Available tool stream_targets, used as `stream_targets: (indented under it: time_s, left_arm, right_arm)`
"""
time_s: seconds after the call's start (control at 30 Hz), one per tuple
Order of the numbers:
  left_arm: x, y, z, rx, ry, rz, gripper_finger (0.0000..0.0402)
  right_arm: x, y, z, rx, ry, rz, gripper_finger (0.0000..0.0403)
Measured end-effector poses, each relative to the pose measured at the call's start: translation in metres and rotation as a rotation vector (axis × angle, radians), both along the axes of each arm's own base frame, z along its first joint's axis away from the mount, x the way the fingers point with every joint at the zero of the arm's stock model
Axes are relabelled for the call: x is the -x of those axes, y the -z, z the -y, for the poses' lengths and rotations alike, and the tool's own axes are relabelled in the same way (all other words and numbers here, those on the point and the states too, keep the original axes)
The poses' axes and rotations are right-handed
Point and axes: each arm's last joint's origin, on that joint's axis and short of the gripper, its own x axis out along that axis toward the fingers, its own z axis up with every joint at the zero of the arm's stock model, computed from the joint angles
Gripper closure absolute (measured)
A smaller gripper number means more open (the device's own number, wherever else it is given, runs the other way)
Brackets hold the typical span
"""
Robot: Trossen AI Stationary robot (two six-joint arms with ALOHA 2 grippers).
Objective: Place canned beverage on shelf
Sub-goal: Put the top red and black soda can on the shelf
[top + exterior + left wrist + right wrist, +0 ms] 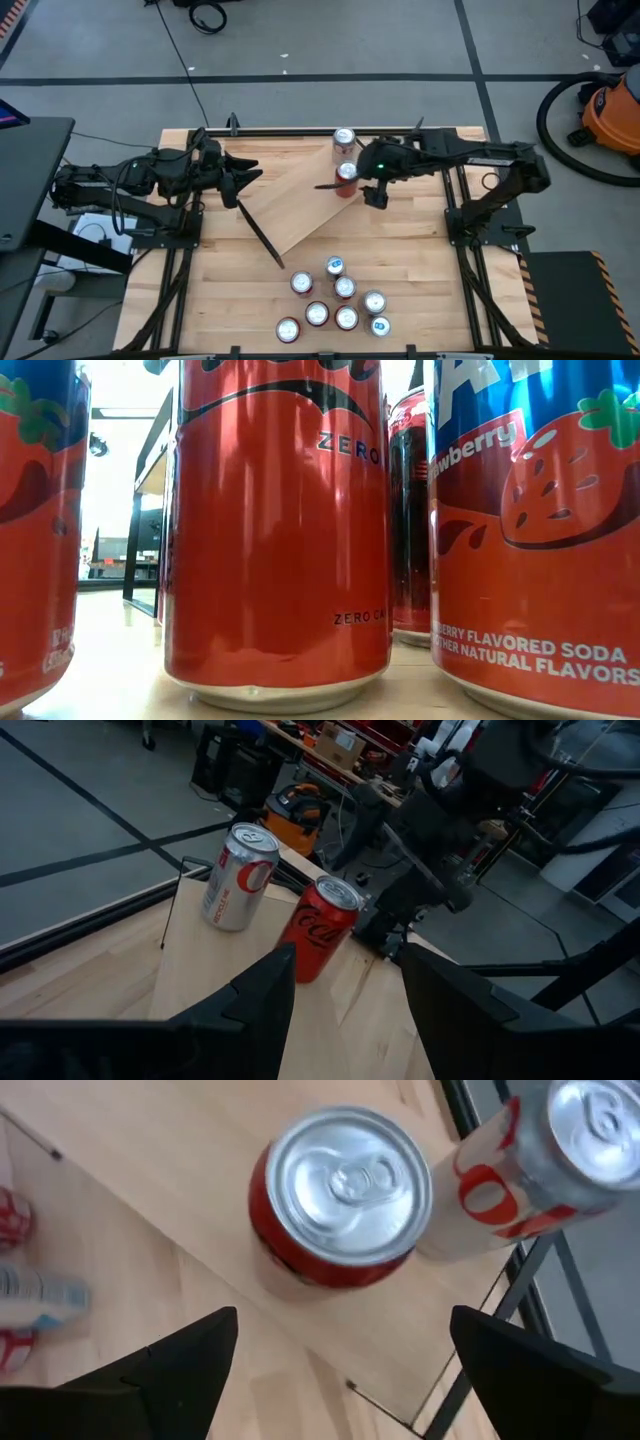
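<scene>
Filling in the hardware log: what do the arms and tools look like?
Both arms are dark, jointed links with black cabling. The right arm shows a green light near its wrist. The left tool and right tool each have two broad, matte black, wedge-shaped fingers. A white marking is visible on the right arm.

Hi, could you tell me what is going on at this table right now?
The robot is stocking cans on the shelf. Two stand upright at its far end: a silver can and a red can. The right gripper hangs open just above the red can, not gripping it. The left gripper waits open over the shelf's other end. More cans stand clustered near the table's front.
</scene>
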Motion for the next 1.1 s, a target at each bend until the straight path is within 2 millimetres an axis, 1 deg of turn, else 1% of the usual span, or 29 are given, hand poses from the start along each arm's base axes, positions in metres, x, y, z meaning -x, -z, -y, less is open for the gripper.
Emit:
stream_targets:
  time_s: [0.1, 0.23, 0.33, 0.5, 0.67, 0.83, 1.1]
  left_arm:
    - [0.000, 0.000, 0.000, -0.001, 0.000, 0.000, 0.0207]
    - [0.000, 0.000, 0.000, -0.001, 0.000, -0.001, 0.0207]
    - [0.000, 0.000, 0.000, -0.001, 0.000, 0.000, 0.0207]
    - [0.000, 0.000, 0.000, -0.001, -0.001, 0.000, 0.0207]
    - [0.000, 0.000, 0.000, 0.000, -0.001, 0.000, 0.0207]
    - [0.000, 0.000, 0.000, 0.000, -0.001, 0.003, 0.0207]
    - [0.000, 0.000, 0.000, 0.001, -0.001, 0.004, 0.0207]
  right_arm:
    - [0.006, 0.014, 0.002, -0.029, 0.018, 0.067, 0.0034]
    - [0.006, 0.031, 0.002, -0.065, 0.020, 0.122, 0.0040]
    - [0.001, 0.043, 0.002, -0.077, 0.013, 0.104, 0.0043]
    - [-0.008, 0.055, 0.004, -0.040, -0.017, 0.063, 0.0053]
    - [-0.009, 0.056, 0.014, -0.005, -0.023, 0.048, 0.0084]
    - [-0.010, 0.057, 0.023, -0.022, -0.038, 0.061, 0.0129]
    - [-0.012, 0.056, 0.032, -0.008, -0.038, 0.079, 0.0194]
